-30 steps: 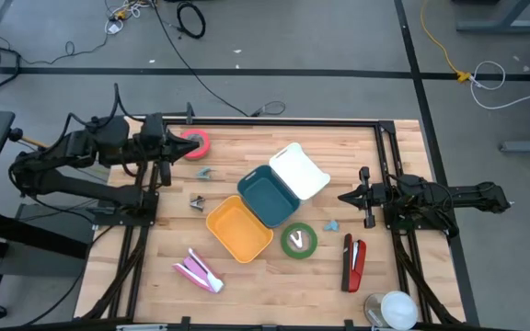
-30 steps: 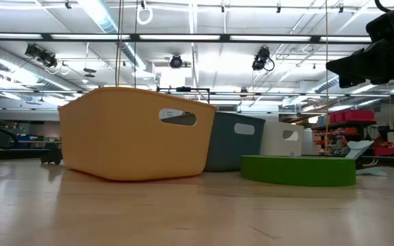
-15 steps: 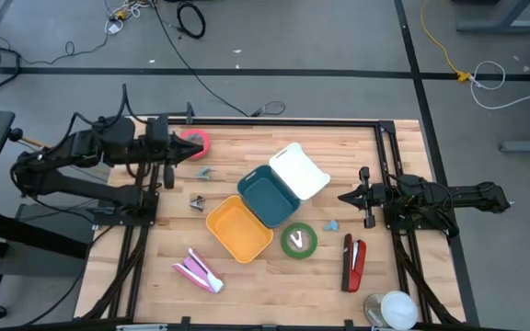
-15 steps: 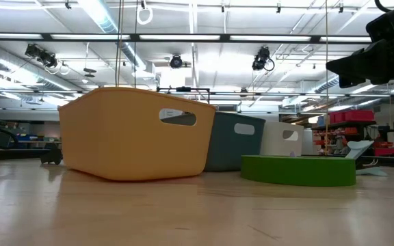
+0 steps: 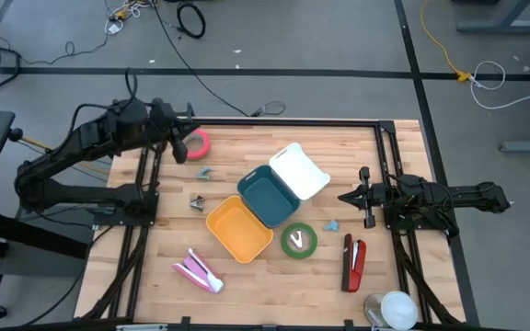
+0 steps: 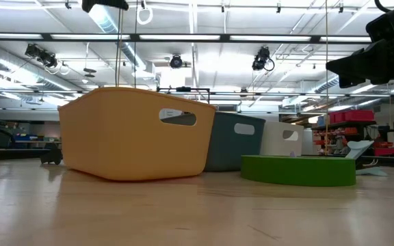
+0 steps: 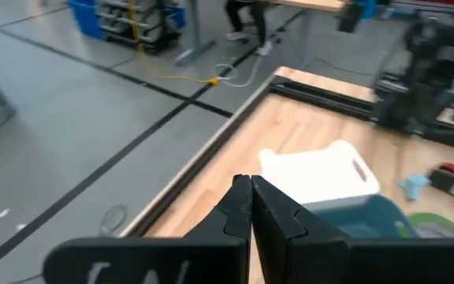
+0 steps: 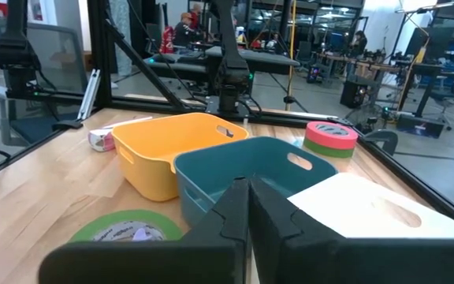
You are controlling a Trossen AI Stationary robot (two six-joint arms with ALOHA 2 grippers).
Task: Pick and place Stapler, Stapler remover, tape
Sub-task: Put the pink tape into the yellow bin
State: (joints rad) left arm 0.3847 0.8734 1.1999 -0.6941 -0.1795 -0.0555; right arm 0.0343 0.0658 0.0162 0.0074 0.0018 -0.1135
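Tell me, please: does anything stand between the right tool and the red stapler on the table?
Nothing visible does. The right tool, shut, hangs above bare wood, and the red stapler lies nearer the table's front edge. The small blue piece sits beside that line.

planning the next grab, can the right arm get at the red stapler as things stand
Probably yes. The red stapler lies in the open on the table's right side, just in front of the right gripper, which is shut and empty. Nothing sits on it or between them.
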